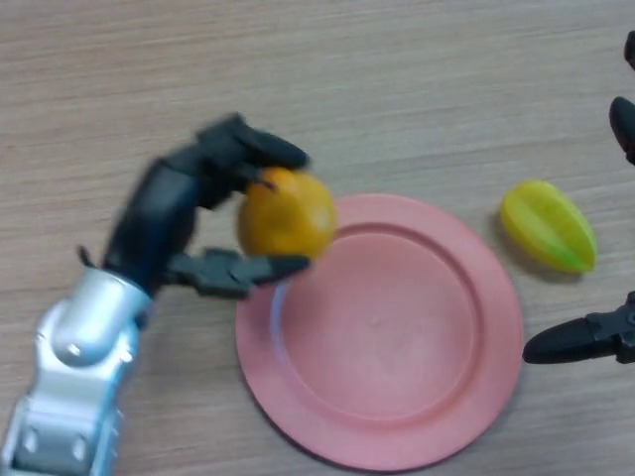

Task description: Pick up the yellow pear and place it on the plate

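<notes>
My left hand is shut on a round yellow-orange fruit, fingers above it and thumb below. It holds the fruit over the left rim of the pink plate. Only the fingertips of my right hand show at the right edge, beside the plate's right rim.
A yellow-green star fruit lies on the wooden table just right of the plate.
</notes>
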